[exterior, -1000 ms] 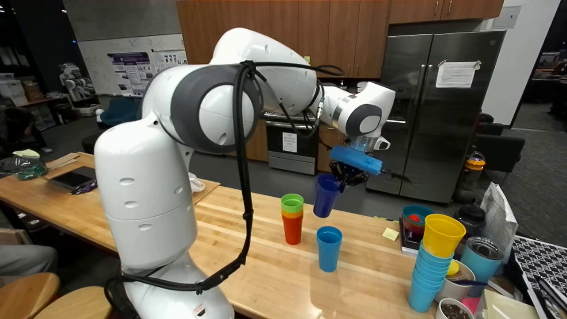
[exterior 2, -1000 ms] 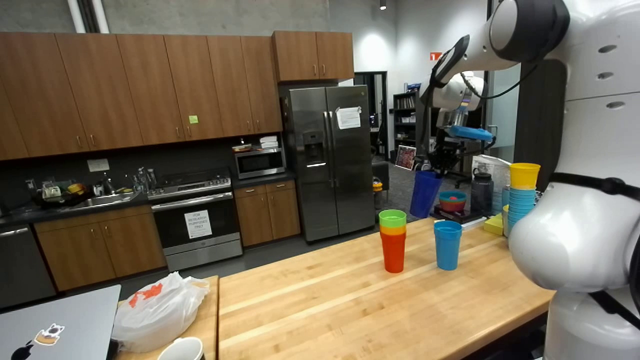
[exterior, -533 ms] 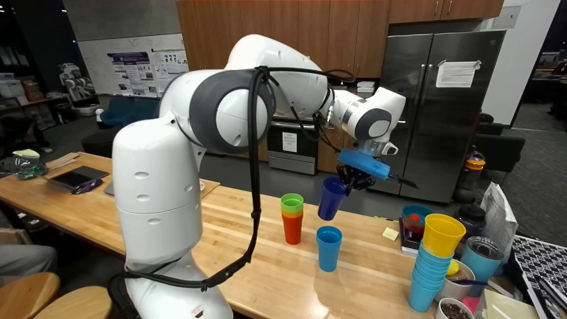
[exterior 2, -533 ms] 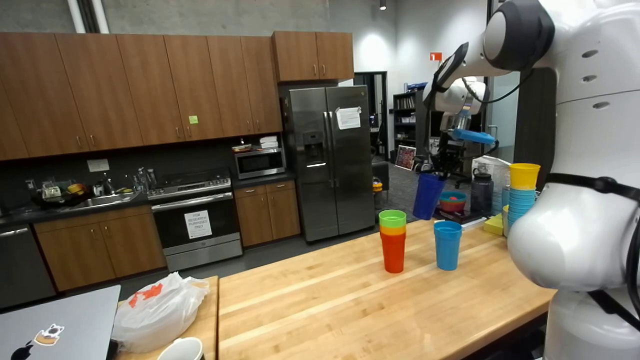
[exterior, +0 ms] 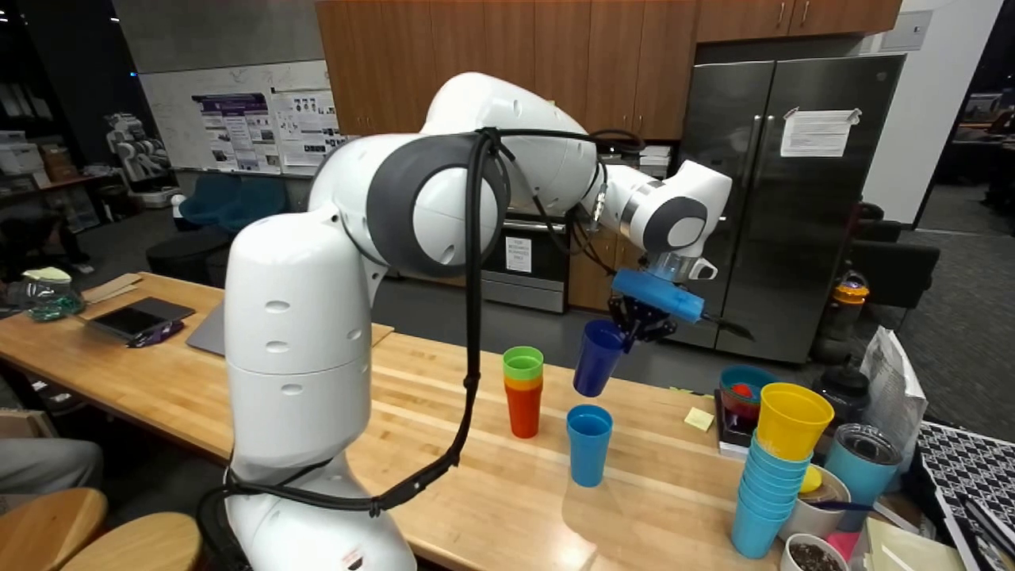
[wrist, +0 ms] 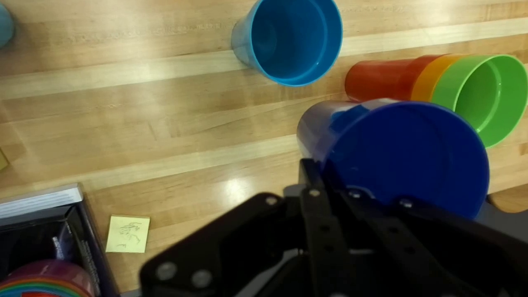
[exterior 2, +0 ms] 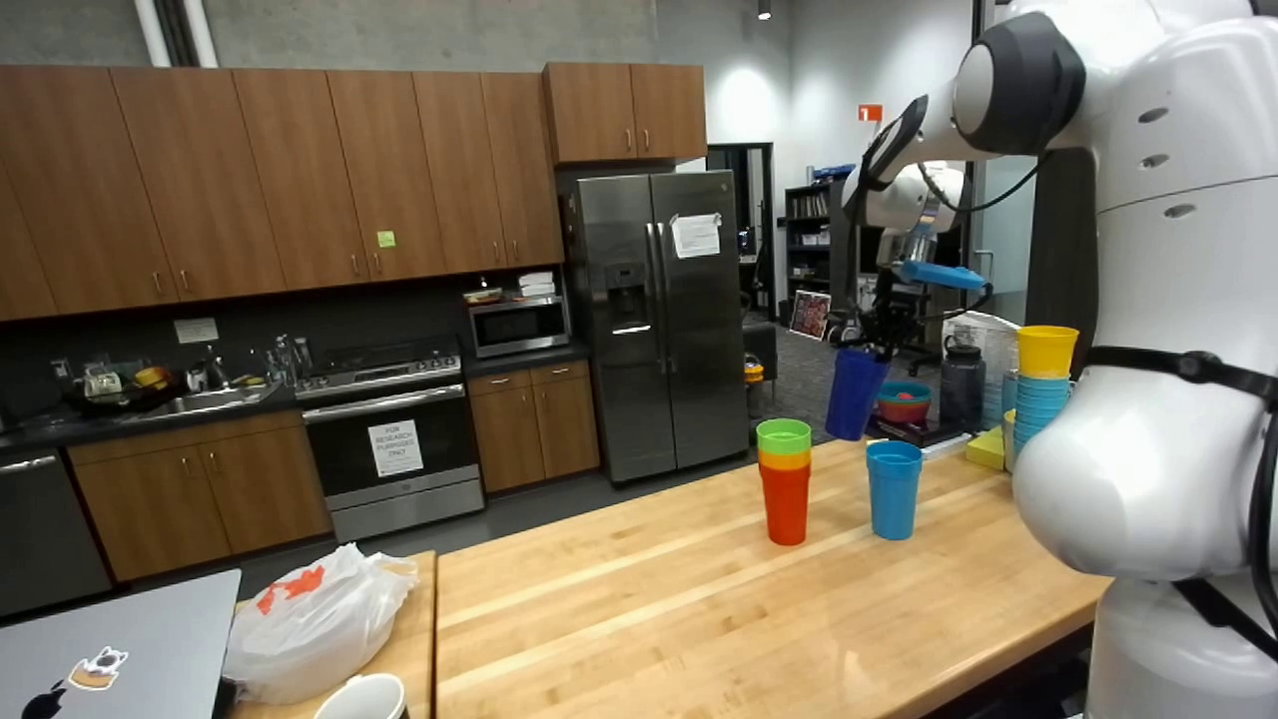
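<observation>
1. Claw (wrist: 318, 165): narrow, pinching the wall of the dark blue cup (wrist: 412, 152) at its rim. One tip looks to be inside the cup, the other outside.
2. Dark blue cup: in the air over the table (exterior 2: 699, 599), clear of the surface. Tilted, mouth up, base angled out away from the claw; tilt reads in both exterior views.
3. Light blue cup (exterior: 588, 456): upright on the table, mouth up, standing alone. In an exterior view it shows below the held cup.
4. Mixed cup stack (exterior: 523, 404): upright, green on top, orange under that, red at the bottom. Near the light blue cup, not touching it. In the wrist view the held cup hides part of this stack.
5. Tall light blue stack (exterior: 763, 507): yellow cup (exterior: 795, 420) on top, well apart from the claw. Blue tumbler (exterior: 860, 476) near it.
6. Sticky note (wrist: 128, 234): flat on the table, pen scribbles on it, just beside a dark box (wrist: 37, 235). Nested bowls (exterior: 741, 400) sit on the box; dark bottle (exterior 2: 961, 384) near them.
7. Arm (exterior: 297, 333): white, black cable (exterior: 473, 238) strapped along it, bright blue piece (exterior: 658, 294) above the claw.
8. Other end, in an exterior view: laptop (exterior 2: 120, 639), white plastic bag (exterior 2: 319, 619), paper cup (exterior 2: 364, 696).
9. Background: fridge (exterior 2: 689, 350), stove (exterior 2: 399, 439), wood cabinets (exterior 2: 290, 180).
</observation>
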You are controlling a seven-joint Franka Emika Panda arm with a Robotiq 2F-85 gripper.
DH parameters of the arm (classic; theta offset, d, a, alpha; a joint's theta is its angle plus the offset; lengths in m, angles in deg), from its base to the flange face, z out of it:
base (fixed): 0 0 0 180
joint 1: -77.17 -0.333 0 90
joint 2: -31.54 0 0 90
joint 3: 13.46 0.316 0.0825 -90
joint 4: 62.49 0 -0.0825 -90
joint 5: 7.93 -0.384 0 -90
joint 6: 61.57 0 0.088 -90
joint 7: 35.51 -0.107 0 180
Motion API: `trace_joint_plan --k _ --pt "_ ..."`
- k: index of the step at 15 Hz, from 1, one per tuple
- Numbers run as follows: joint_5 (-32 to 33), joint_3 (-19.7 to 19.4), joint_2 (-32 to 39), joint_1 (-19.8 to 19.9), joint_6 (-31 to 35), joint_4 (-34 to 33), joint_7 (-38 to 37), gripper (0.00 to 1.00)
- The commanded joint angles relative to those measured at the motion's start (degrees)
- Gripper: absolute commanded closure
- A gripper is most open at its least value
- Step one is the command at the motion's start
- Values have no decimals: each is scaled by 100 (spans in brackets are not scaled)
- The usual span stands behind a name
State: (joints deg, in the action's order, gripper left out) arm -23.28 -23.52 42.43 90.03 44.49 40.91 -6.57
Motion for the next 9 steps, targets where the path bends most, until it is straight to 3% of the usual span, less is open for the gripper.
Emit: trace_joint_plan --k 1,9 --pt "-124 93 255 118 -300 -412 48 99" --pt "417 53 695 152 -573 -987 -348 99"
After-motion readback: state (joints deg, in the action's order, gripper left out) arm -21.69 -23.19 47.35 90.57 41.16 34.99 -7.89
